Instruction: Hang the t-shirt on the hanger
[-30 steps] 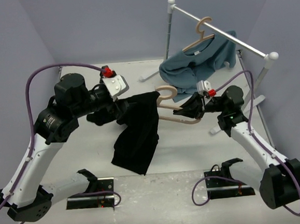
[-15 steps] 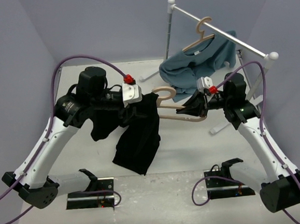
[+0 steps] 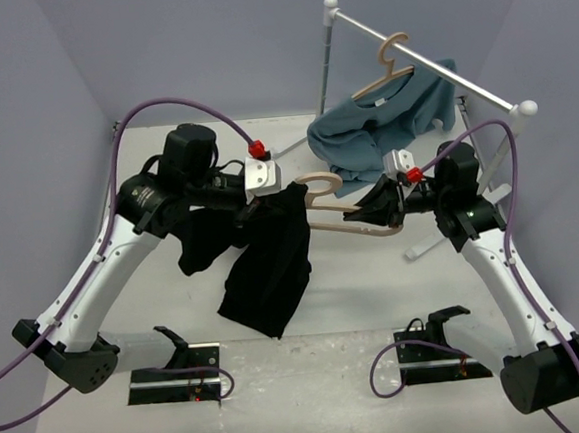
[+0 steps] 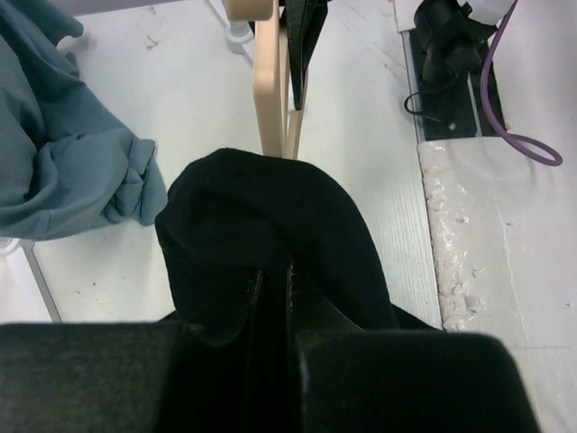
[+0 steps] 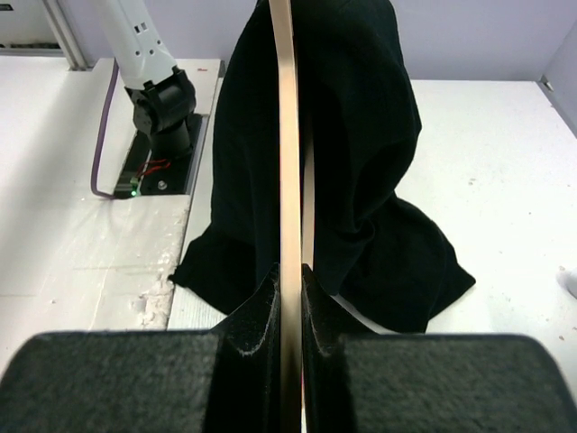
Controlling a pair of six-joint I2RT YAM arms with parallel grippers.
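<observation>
**Black t-shirt over one end of the hanger, both pincers closed**

In the top view, the white surface (image 3: 376, 290) carries a clothes rack (image 3: 428, 60) at the far right. A blue shirt (image 3: 383, 124) hangs from the rack on a second hanger (image 3: 390, 63) and sags down to the surface.

The black t-shirt (image 3: 273, 258) is in the middle, between the two arms. It is draped over the left end of the wooden hanger (image 3: 345, 222), which is held in the air and almost level. From there the cloth falls toward the near edge, and one part of it is bunched to the left, under the left arm.

The left pincer (image 3: 254, 211) is at the top of the t-shirt and the right pincer (image 3: 370, 213) is at the other end of the hanger. From above I cannot tell how their jaws stand.

The wrist views show it. In the left wrist view the fingers (image 4: 225, 316) are pressed together with only a thin slit between them, and they pinch a fold of the black cloth, which bulges just in front of them. Behind the bulge the hanger comes out of the cloth, and the blue shirt lies at the left.

In the right wrist view the fingers (image 5: 248, 325) are pinching the thin edge of the hanger. The hanger runs straight away from the camera into the t-shirt. Only this view shows that the lower cloth rests on the surface.
</observation>
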